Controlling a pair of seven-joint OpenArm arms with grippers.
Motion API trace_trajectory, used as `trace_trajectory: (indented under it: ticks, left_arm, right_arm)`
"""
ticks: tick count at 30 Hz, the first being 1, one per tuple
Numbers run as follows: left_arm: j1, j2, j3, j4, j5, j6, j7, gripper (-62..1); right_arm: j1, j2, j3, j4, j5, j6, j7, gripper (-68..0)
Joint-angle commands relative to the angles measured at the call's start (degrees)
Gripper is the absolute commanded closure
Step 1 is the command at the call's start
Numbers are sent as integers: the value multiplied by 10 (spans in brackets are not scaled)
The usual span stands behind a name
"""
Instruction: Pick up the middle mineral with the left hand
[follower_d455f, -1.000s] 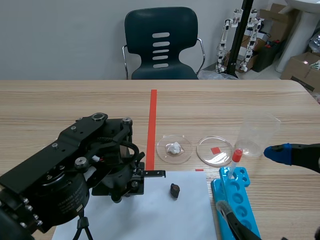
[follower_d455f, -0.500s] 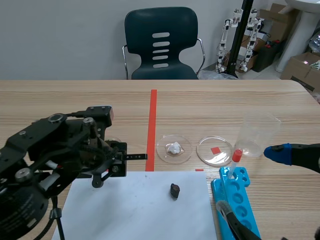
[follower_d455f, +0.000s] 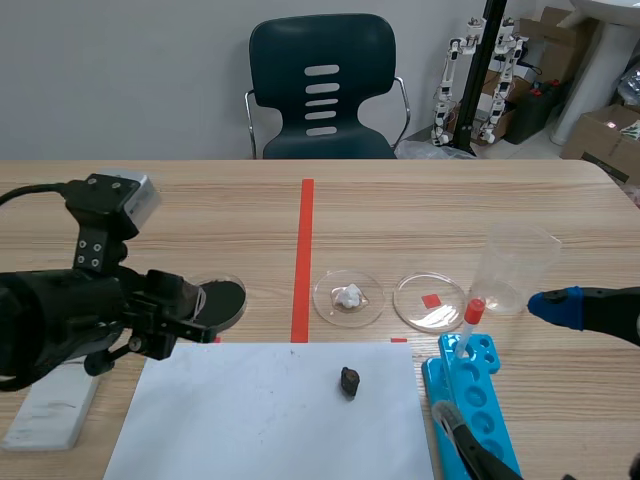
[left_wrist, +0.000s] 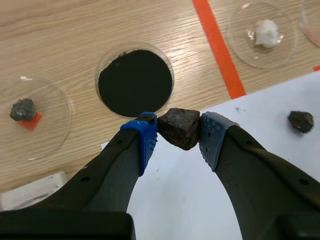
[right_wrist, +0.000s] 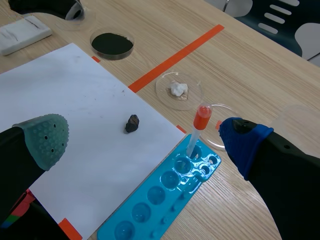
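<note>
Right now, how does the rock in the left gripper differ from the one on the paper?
The held rock is pinched in the left gripper; the loose rock lies free on the white paper. The held rock looks reddish-brown, the loose rock nearly black. Both are rough, angular lumps.

Right claw (right_wrist: 145, 140) spread wide, dark mineral (right_wrist: 132, 123) on white paper (right_wrist: 75, 95), blue tray (right_wrist: 150, 212) alongside
</note>
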Motion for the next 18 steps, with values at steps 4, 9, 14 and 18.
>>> trace_trajectory:
  ticks: [4, 9, 14, 18]
  left_arm:
    - [79, -58, -27, 69, 2, -15, -63, -113]
    - [173, -114, -62, 135, 8, -15, -107, -113]
    - [270, -147, -108, 178, 17, -21, -165, -113]
    - [345, -149, -158, 200, 37, -24, -200, -113]
  right_arm:
    - [3, 0, 3, 3, 4, -2, 7, -638]
    - [3, 0, 3, 3, 4, -2, 7, -638]
    - [3, 0, 3, 3, 4, -2, 7, -638]
    - [3, 0, 3, 3, 4, -2, 7, -638]
